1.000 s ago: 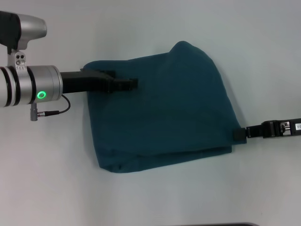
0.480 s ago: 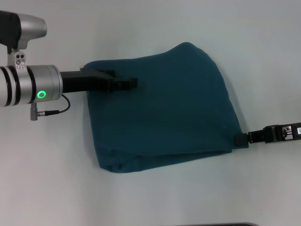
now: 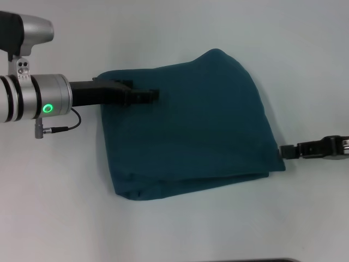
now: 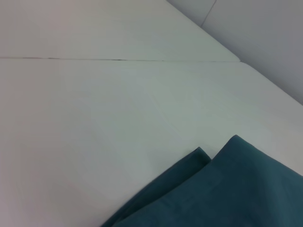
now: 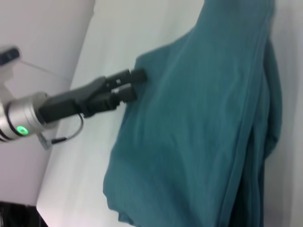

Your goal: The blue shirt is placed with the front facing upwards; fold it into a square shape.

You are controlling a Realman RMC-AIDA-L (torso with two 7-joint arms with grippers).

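The blue shirt (image 3: 191, 136) lies folded into a rough four-sided bundle on the white table (image 3: 54, 213), plain side up, with no lettering showing. My left gripper (image 3: 156, 96) reaches over the shirt's upper left part; in the right wrist view (image 5: 140, 83) its two fingers stand slightly apart with nothing between them. My right gripper (image 3: 283, 151) is just off the shirt's lower right corner, apart from the cloth and empty. The left wrist view shows only a folded corner of the shirt (image 4: 236, 189). The right wrist view shows the shirt's layered edge (image 5: 199, 132).
The white table surface surrounds the shirt on all sides. A seam line in the table (image 4: 118, 59) and a grey wall beyond the table's far edge (image 4: 265, 42) show in the left wrist view. A dark edge (image 3: 256, 260) lies at the front.
My right gripper has let go of the shirt's lower right corner and drawn back to the right. The shirt's raised top edge has settled a little. My left arm has not moved.
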